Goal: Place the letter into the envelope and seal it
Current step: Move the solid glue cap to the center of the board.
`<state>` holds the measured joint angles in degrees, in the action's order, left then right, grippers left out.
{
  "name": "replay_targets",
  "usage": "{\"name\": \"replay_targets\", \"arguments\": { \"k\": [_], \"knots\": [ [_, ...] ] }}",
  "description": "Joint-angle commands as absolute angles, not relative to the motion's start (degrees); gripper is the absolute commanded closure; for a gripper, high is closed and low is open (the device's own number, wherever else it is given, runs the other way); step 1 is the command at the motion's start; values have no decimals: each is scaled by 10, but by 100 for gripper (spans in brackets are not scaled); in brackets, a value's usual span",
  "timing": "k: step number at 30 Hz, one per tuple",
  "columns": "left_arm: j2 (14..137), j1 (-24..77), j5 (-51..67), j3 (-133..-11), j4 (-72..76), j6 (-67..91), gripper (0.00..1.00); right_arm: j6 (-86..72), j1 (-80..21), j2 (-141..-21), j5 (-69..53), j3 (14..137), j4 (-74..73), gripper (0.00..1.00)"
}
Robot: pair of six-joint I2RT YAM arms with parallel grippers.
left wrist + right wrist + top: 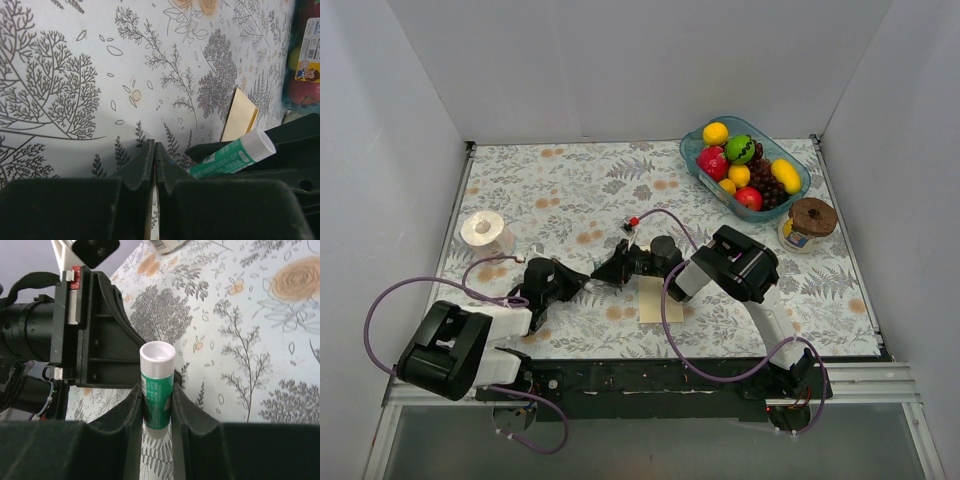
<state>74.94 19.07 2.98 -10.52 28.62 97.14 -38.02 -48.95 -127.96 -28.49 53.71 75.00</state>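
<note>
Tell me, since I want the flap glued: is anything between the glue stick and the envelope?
Nothing visible does. The right gripper holds the glue stick close to the envelope, with only tablecloth between them.

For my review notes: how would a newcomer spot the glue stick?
On the floral-patterned table, look at the front middle. The right pincer grips a green plastic glue stick with a white end; nothing else nearby is green.

Soft even light, blurred near foreground
</note>
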Motion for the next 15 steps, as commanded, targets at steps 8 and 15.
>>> {"name": "replay_targets", "arguments": {
  "k": [8,15],
  "knots": [
    [679,198,7,-83,158,982,100,-401,-495,-1214,-252,464,1071,99],
    [643,198,-9,-87,127,980,100,-406,-495,-1159,-277,468,986,99]
  ]
}}
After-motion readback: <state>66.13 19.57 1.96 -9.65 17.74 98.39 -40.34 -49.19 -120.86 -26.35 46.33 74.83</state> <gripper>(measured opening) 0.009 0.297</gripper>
